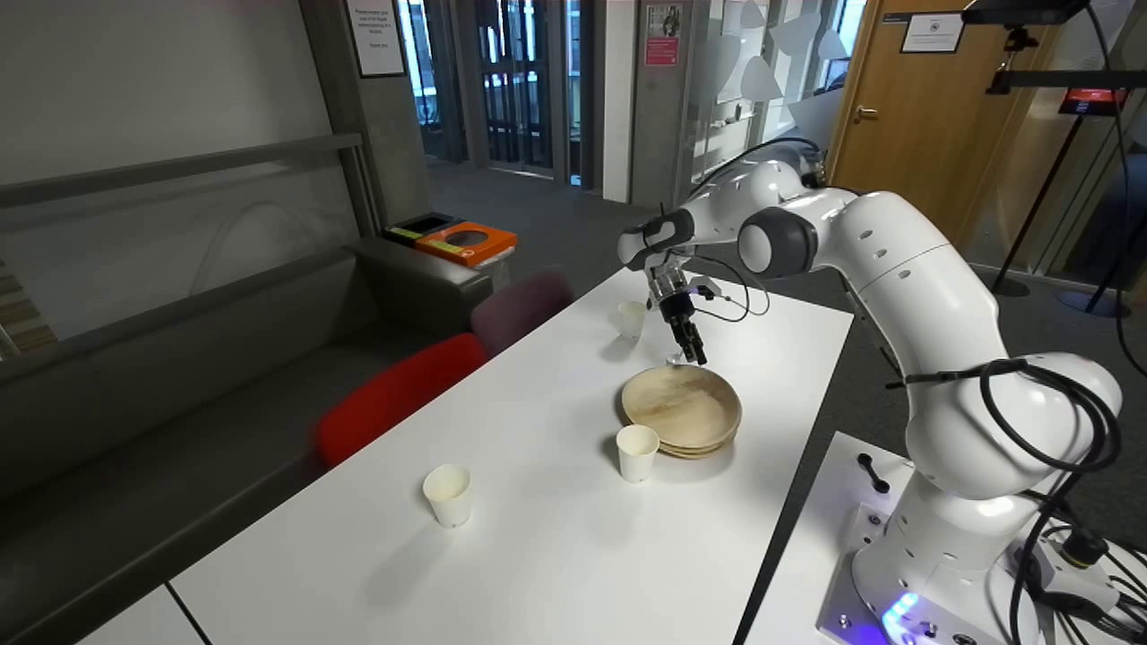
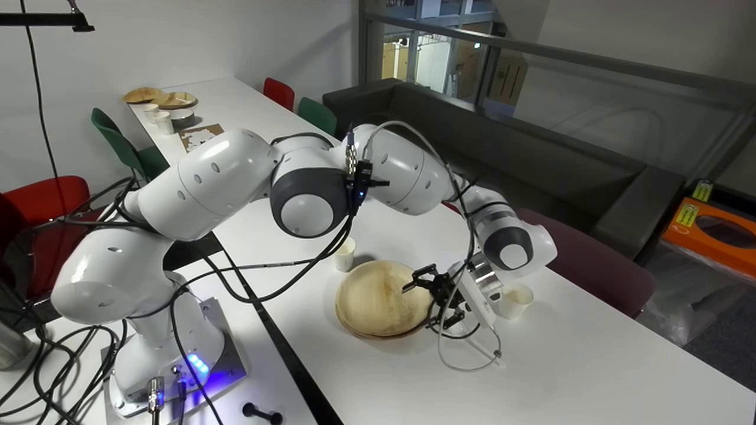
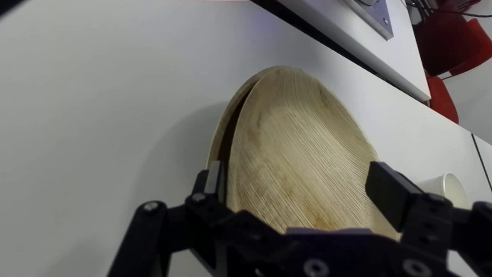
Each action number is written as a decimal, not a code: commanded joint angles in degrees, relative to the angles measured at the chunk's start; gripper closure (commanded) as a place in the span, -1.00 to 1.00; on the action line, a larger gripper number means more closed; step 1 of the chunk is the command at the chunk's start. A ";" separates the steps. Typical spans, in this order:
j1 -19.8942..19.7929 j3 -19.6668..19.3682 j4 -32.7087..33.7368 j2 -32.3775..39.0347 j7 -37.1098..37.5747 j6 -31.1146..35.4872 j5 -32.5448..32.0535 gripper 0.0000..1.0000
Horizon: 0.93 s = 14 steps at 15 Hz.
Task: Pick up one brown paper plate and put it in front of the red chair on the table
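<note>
The brown paper plate point(image 1: 681, 401) lies on top of a stack of like plates point(image 1: 694, 451) on the white table point(image 1: 538, 564). It also shows in an exterior view point(image 2: 378, 298). In the wrist view the top plate point(image 3: 296, 138) stands slightly apart from the rim below point(image 3: 235, 99), with a dark gap along the left. My gripper point(image 1: 690, 354) is at the stack's far edge; it also shows in an exterior view point(image 2: 426, 307). In the wrist view its fingers point(image 3: 296, 169) are wide apart, the left one at that gap. The red chair point(image 1: 403, 394) stands at the table's sofa side.
A white cup point(image 1: 637, 455) stands right beside the stack. Another cup point(image 1: 448, 495) is on the table near the red chair, and a third point(image 1: 631, 319) is near the gripper. A dark red chair point(image 1: 521, 309) and a grey sofa point(image 1: 179, 358) line that side.
</note>
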 commanded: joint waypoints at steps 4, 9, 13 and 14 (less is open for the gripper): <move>-0.14 0.62 -1.96 -1.90 -0.85 -0.90 -1.77 -1.00; 0.00 0.57 -1.53 -1.30 -0.41 -0.88 -2.02 -1.00; 0.07 0.59 -1.65 -1.35 -0.37 -0.76 -2.26 -1.00; 0.10 0.59 -1.62 -1.31 -0.36 -0.76 -2.33 -1.00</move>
